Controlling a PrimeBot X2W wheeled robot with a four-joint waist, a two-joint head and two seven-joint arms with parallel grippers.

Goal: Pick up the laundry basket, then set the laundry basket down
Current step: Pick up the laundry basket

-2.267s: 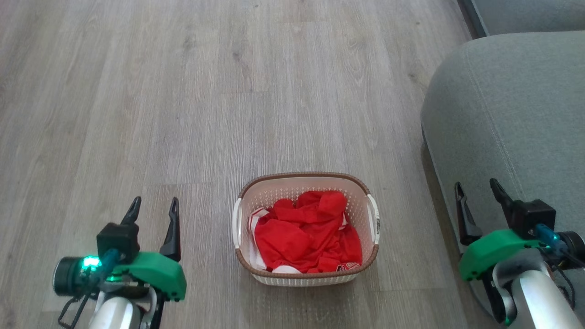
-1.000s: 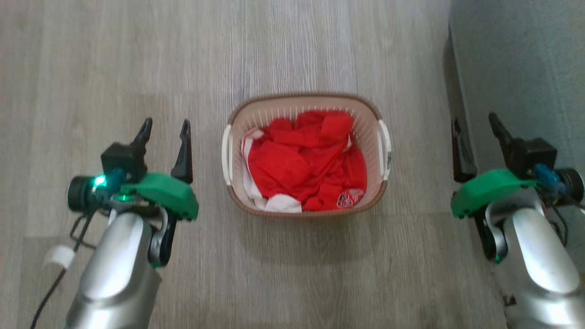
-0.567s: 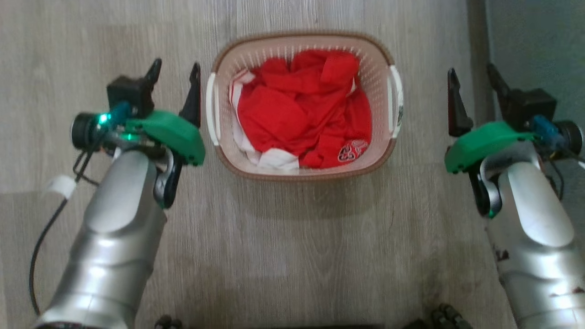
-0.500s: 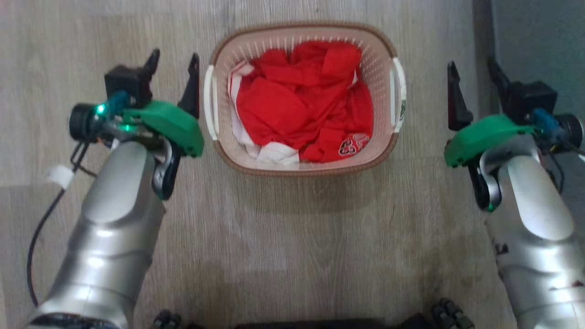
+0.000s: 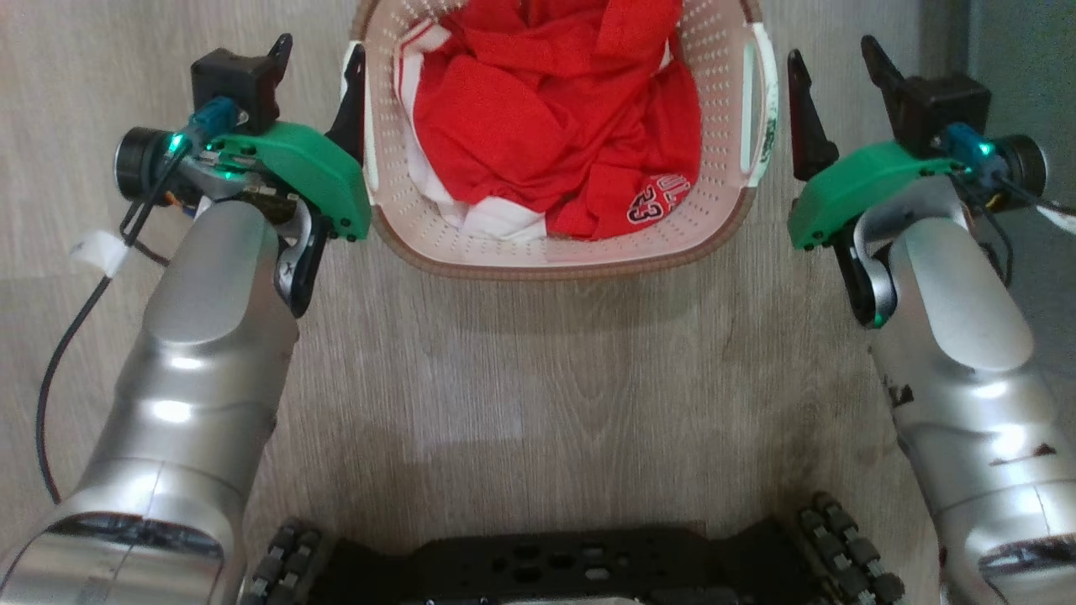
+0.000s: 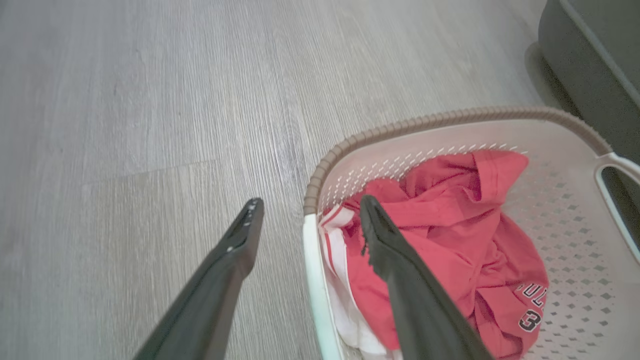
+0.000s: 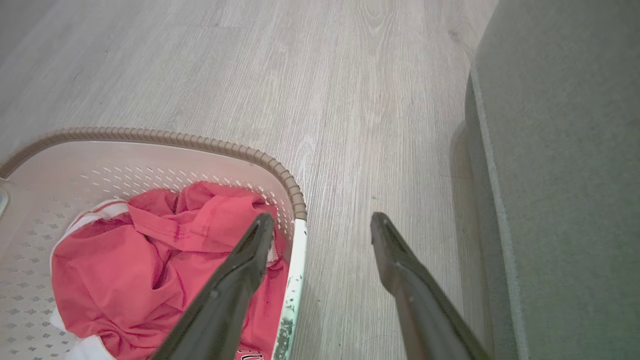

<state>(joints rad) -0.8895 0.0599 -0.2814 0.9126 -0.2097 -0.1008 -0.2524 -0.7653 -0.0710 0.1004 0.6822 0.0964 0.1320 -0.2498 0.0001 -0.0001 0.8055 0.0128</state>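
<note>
Top centre of the head view, on the wood floor (image 5: 538, 378): laundry basket (image 5: 555, 262), far end cut by the upper frame edge, red-and-white jersey (image 5: 538, 109) heaped inside. Lies squarely between the two grippers, long axis across the frame, one white handle at each short end. At upper left, left gripper (image 5: 319, 49), inner finger overlapping the left handle (image 5: 370, 168). At upper right, right gripper (image 5: 832, 52), a sliver of floor between its inner finger and the right handle (image 5: 756, 101). Looks nearer on the left side, then. Both spread wide, holding nothing. In each wrist view, straddle the basket's side edge, one finger over the jersey and the other over bare floor; cannot tell how high above the rim. Silver forearms (image 5: 193, 353) rising from the lower corners, fingers pointing up the frame, parallel to the short sides. Grey sofa (image 7: 565, 150) close along the right edge, beside the right arm. Likely calls for settling onto both handles, then closing together to keep the lift level.
</note>
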